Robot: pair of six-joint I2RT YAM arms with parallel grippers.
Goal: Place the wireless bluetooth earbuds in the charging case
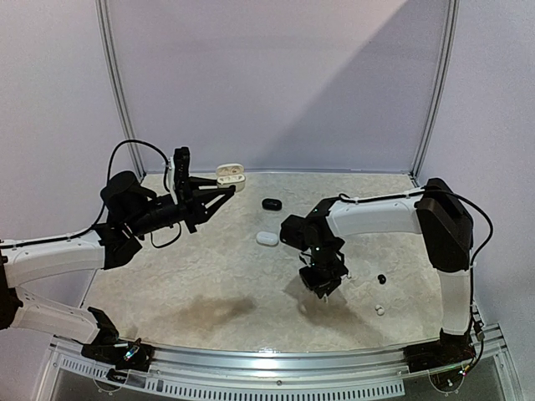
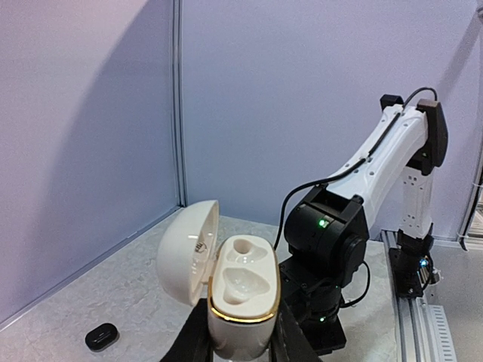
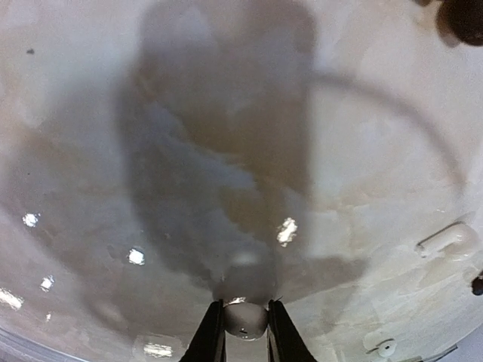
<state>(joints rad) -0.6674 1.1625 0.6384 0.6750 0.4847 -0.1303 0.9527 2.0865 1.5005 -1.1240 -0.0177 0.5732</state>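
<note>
My left gripper is shut on a white charging case with a gold rim. It holds the case up above the table, lid swung open to the left and both moulded wells bare. From above, that case sits at the tips of the left gripper, at the back left. The right gripper points down at the table with a small white earbud pinched between its fingers. In the top view the right gripper is low over the table's middle. A black earbud and a white earbud lie to its right.
A closed black case and a closed white case lie on the table between the arms. The black case also shows to the left of the left gripper in the left wrist view. Another white bud lies right of the right gripper. The right arm points down at the table.
</note>
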